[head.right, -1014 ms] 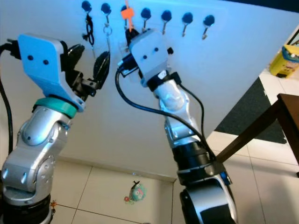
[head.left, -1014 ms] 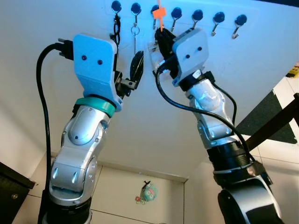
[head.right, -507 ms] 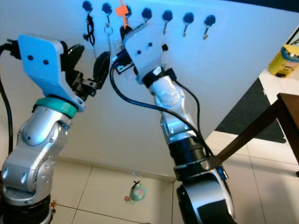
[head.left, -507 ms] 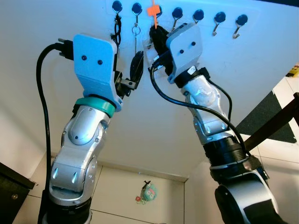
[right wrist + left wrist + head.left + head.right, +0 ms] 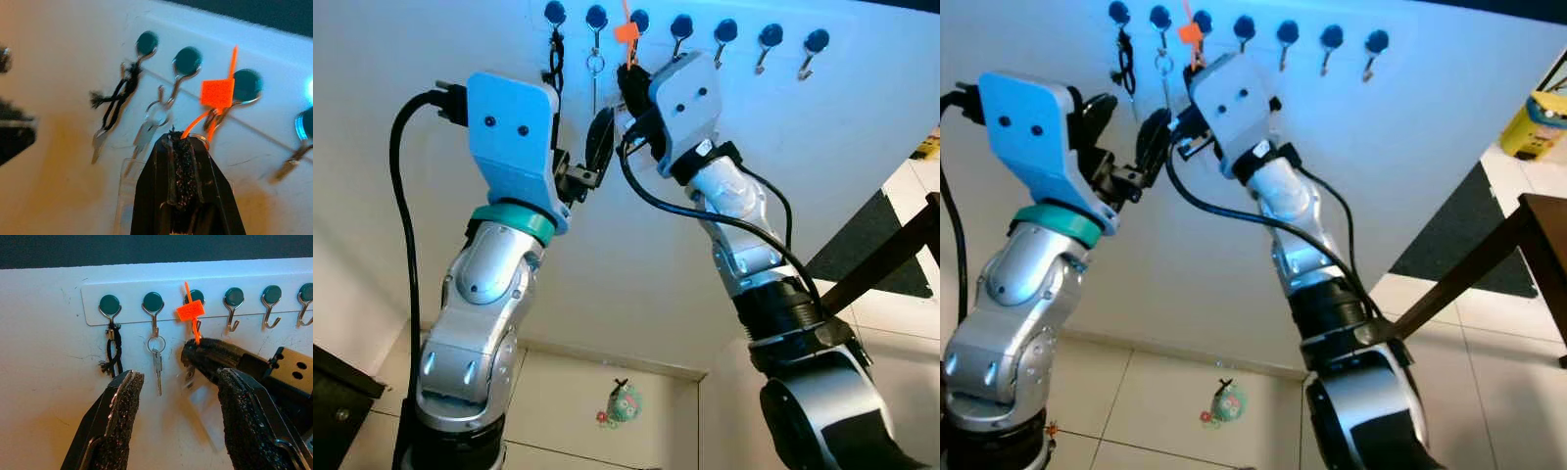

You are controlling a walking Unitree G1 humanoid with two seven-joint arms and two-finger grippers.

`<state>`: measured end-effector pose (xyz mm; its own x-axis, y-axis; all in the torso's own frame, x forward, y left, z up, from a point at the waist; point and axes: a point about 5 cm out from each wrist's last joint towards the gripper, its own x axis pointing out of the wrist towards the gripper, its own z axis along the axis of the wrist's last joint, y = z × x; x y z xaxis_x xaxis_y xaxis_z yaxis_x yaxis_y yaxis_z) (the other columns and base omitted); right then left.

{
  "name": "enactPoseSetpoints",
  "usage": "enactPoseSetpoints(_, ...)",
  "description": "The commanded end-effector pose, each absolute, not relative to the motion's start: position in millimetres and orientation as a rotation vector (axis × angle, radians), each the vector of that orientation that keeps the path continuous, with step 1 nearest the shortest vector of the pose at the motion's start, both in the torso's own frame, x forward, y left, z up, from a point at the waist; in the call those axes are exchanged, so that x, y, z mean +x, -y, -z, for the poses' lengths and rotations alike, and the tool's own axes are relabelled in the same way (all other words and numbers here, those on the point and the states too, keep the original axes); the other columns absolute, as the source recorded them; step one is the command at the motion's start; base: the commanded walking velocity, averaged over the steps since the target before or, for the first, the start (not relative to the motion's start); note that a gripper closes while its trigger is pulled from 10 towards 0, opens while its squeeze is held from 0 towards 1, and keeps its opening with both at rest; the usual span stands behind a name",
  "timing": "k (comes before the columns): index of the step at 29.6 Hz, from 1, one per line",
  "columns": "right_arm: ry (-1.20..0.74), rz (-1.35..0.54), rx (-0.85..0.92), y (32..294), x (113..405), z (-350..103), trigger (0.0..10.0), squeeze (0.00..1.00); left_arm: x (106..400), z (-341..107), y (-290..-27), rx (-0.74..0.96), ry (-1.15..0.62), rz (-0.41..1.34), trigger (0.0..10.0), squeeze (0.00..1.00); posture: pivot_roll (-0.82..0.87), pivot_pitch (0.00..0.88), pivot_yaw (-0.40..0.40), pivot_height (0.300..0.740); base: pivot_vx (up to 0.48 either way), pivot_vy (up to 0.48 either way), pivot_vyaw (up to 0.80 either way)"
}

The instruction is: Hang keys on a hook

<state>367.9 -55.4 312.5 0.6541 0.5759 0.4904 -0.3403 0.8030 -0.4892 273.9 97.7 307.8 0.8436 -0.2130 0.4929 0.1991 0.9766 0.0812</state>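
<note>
A white rail [image 5: 93, 316] of several blue-capped hooks runs along the wall. A key on a black cord [image 5: 113, 352] hangs from the first hook, and a silver key on a ring [image 5: 156, 364] from the second. My right gripper [image 5: 183, 147] is shut on a key ring with an orange tag [image 5: 217, 93]. It holds the ring just below the third hook [image 5: 247, 85], with the tag lying against that hook. Whether the ring is over the hook cannot be told. My left gripper [image 5: 178, 416] stands open a little below the rail, beside the right gripper [image 5: 628, 78].
Free hooks [image 5: 771, 37] continue to the right along the rail. On the tiled floor by the wall lies a small toy [image 5: 625, 403]. A dark table [image 5: 891, 259] and a dark mat [image 5: 876, 230] are on the right, and dark furniture [image 5: 337, 411] at lower left.
My right gripper has moved a little to the left with the orange-tagged keys, keeping the tag near the third hook. The left arm has stayed still.
</note>
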Motion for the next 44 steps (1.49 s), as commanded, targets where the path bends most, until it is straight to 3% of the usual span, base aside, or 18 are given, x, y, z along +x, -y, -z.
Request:
enactPoseSetpoints(1, 0.661, -0.593, -0.397, 44.9, 367.9, -312.0, 10.0, 0.00, 272.1, -304.7, -96.0, 0.021, 0.509, 0.224, 10.0, 0.00, -0.08, 0.099, 0.032, 0.740, 0.000, 0.000, 0.00)
enactPoseSetpoints(20, 0.604, -0.565, -0.373, 47.4, 364.2, -282.0, 10.0, 0.00, 272.4, -304.0, -95.5, 0.019, 0.503, 0.228, 10.0, 0.00, -0.09, 0.104, 0.038, 0.740, 0.000, 0.000, 0.00)
enactPoseSetpoints(21, 0.601, -0.557, -0.370, 48.7, 364.5, -280.7, 10.0, 0.60, 272.5, -304.0, -95.3, 0.018, 0.503, 0.229, 10.0, 0.00, -0.09, 0.104, 0.038, 0.740, 0.000, 0.000, 0.00)
enactPoseSetpoints(22, 0.599, -0.552, -0.368, 49.5, 364.8, -280.2, 10.0, 0.60, 272.6, -304.1, -95.3, 0.018, 0.503, 0.229, 10.0, 0.00, -0.09, 0.104, 0.038, 0.740, 0.000, 0.000, 0.00)
enactPoseSetpoints(23, 0.601, -0.549, -0.354, 50.8, 364.9, -281.4, 10.0, 1.00, 272.8, -304.0, -95.4, 0.018, 0.503, 0.229, 10.0, 0.00, -0.09, 0.104, 0.038, 0.740, 0.000, 0.000, 0.00)
enactPoseSetpoints(31, 0.620, -0.542, -0.313, 54.2, 363.6, -287.7, 10.0, 1.00, 272.6, -303.4, -95.4, 0.020, 0.501, 0.229, 10.0, 0.00, -0.09, 0.103, 0.039, 0.740, 0.000, 0.000, 0.00)
enactPoseSetpoints(32, 0.623, -0.553, -0.280, 55.2, 361.6, -289.2, 10.0, 0.00, 272.5, -303.1, -95.3, 0.021, 0.499, 0.230, 10.0, 0.00, -0.09, 0.103, 0.040, 0.740, 0.000, 0.000, 0.00)
enactPoseSetpoints(35, 0.592, -0.682, -0.081, 61.3, 339.9, -277.9, 10.0, 0.00, 272.1, -297.6, -96.9, 0.037, 0.483, 0.230, 10.0, 0.00, -0.09, 0.108, 0.040, 0.740, 0.000, 0.000, 0.00)
enactPoseSetpoints(41, 0.558, -0.681, -0.025, 72.3, 325.5, -263.7, 10.0, 0.00, 271.3, -290.6, -100.5, 0.054, 0.459, 0.225, 10.0, 0.00, -0.09, 0.111, 0.045, 0.740, 0.000, 0.000, 0.00)
enactPoseSetpoints(44, 0.529, -0.578, -0.011, 93.7, 311.2, -250.0, 10.0, 0.00, 272.2, -270.1, -110.8, 0.087, 0.385, 0.208, 10.0, 0.00, -0.10, 0.110, 0.056, 0.740, 0.000, 0.000, 0.00)
